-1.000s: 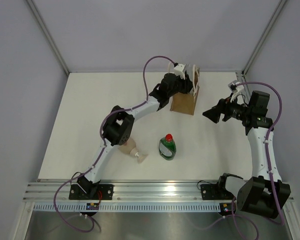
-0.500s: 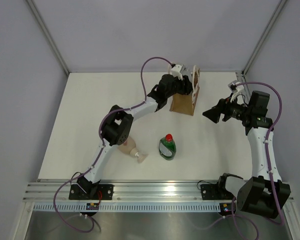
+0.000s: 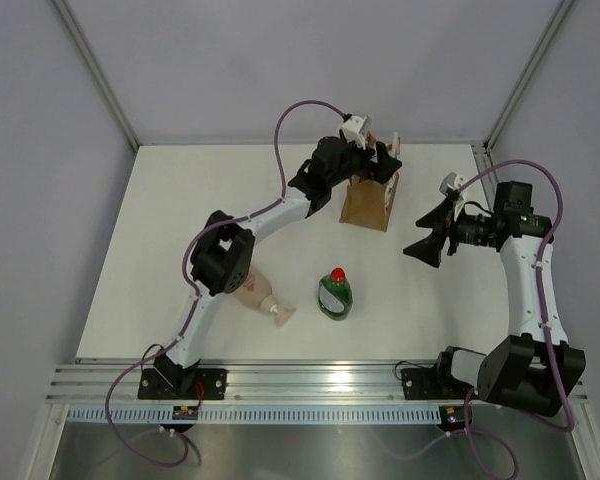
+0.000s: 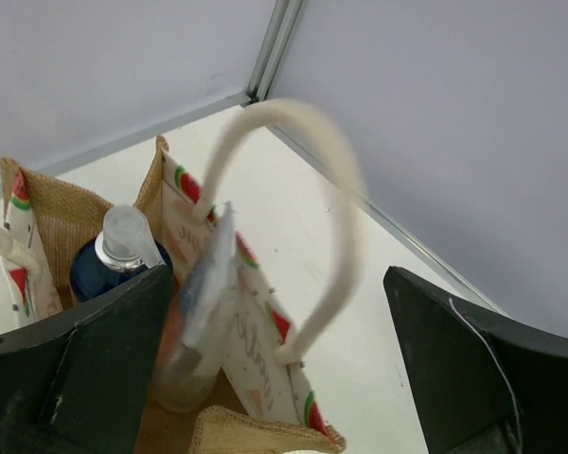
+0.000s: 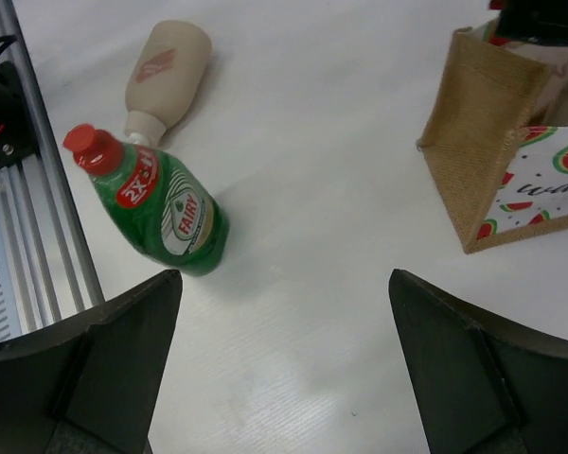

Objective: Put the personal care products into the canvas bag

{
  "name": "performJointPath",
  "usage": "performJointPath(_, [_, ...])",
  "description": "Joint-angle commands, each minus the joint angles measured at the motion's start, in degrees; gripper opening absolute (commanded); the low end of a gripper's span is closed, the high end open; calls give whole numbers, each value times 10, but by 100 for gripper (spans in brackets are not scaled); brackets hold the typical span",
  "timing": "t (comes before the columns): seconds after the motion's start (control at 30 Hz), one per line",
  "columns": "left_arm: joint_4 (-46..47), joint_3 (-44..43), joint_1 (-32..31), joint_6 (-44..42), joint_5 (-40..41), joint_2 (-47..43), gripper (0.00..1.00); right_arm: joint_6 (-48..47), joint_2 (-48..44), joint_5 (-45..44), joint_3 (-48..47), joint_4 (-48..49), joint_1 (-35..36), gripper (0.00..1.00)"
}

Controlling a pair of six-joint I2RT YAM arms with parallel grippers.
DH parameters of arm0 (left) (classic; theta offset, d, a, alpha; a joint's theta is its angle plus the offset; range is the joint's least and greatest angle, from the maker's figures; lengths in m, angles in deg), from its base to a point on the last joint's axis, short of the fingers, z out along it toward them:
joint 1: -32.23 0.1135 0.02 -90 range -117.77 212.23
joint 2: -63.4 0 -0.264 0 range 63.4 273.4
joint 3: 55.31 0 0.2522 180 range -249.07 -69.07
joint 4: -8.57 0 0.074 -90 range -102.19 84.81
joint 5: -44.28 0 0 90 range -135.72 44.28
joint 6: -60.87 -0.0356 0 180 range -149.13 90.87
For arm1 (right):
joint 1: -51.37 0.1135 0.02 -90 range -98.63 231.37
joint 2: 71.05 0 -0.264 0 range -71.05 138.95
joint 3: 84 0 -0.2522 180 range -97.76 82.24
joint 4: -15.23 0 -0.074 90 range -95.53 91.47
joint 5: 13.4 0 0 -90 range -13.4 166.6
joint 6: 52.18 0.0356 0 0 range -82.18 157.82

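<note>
Since two of the four products already sit in the canvas bag (image 3: 370, 207) (clear-capped blue bottle (image 4: 109, 274) and silver-white squeeze tube (image 4: 206, 279), tube leaning on the printed wall), I'd call this halfway, in the gap between one drop and the next pick. Left claw (image 3: 378, 163) hangs over the bag mouth, fingers spread wide, nothing between them. Right claw (image 3: 425, 233) is likewise spread and empty, off to the bag's right above the bench (image 3: 180, 220), aimed toward the green bottle (image 3: 334, 296). That one looks upright near mid-bench, well apart from the bag. The beige pump bottle (image 3: 258, 293) lies on its side to its left, close under the left arm's elbow. Likely next: right claw drops on the green bottle, pinches the body below the red cap (image 5: 87, 144), lifts, then carries it over the bag. Needs the left claw out of the opening first. Watch the cream handle (image 4: 341, 218) arching over the mouth; it could snag, and the bag looks light enough to tip.
</note>
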Motion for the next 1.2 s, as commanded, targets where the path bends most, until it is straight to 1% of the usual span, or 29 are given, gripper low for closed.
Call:
performJointPath(0.0, [19,23,2,-52,-16,-89,99,-220,-9,42,-13,-149,10,99])
performJointPath(0.07, [9,46,4,-84,-18,-137,99,-208,7,0,-21,-173,52,99])
performJointPath(0.1, [3,60,6,-96,-20,-155,99,-238,15,-19,-28,-199,80,99])
performJointPath(0.13, [-4,95,9,-107,-19,-196,99,-229,18,-35,-29,-209,103,100])
performJointPath(0.17, [-11,114,10,-128,-18,-219,99,-202,0,-47,-11,-181,134,99])
performJointPath(0.2, [-19,132,13,-139,-17,-242,99,-125,-18,-56,6,-147,160,99])
performJointPath(0.23, [-39,171,17,-146,-14,-289,99,-82,-41,-72,25,-110,182,99])
performJointPath(0.27, [-53,191,18,-163,-9,-313,99,-32,-89,-131,64,-27,237,100])
performJointPath(0.3, [-69,212,19,-170,0,-340,99,51,-109,-159,83,11,264,99])
performJointPath(0.33, [-100,258,19,-176,21,-394,99,79,-139,-203,107,52,289,99])
performJointPath(0.37, [-115,282,19,-185,31,-422,99,131,-150,-220,115,67,324,99])
performJointPath(0.43, [-153,334,19,-187,54,-479,99,164,-162,-236,127,94,345,99])
performJointPath(0.47, [-164,384,19,-178,81,-532,99,191,-173,-241,141,106,363,99])
performJointPath(0.53, [-197,436,20,-159,119,-586,99,200,-195,-245,168,136,382,99])
performJointPath(0.57, [-200,487,19,-137,124,-640,99,227,-201,-261,180,154,393,100])
performJointPath(0.6, [-223,514,19,-124,144,-667,99,266,-203,-290,191,208,422,100])
performJointPath(0.63, [-230,541,19,-111,164,-694,99,297,-200,-343,209,230,434,99])
performJointPath(0.67, [-235,568,19,-84,175,-722,99,345,-198,-360,215,248,443,100])
performJointPath(0.7, [-242,622,19,-70,188,-778,99,367,-196,-376,221,267,457,99])
performJointPath(0.77, [-247,675,19,-28,229,-837,99,408,-195,-401,233,298,471,100])
performJointPath(0.8, [-253,724,19,-15,240,-895,99,428,-193,-417,238,311,478,99])
performJointPath(0.83, [-258,747,19,-3,265,-924,99,439,-183,-443,245,326,496,100])
performJointPath(0.9, [-280,785,19,35,290,-980,99,447,-171,-461,243,336,513,99])
performJointPath(0.93, [-288,819,19,45,313,-1029,99,451,-160,-474,246,359,520,100])
performJointPath(1.0, [-313,847,19,70,331,-1075,99,469,-143,-485,237,369,527,99])
performJointPath(1.03, [-322,867,19,77,344,-1114,99,474,-131,-515,231,378,533,100])
performJointPath(1.17, [-348,899,19,107,363,-1184,99,485,-106,-536,219,375,553,100])
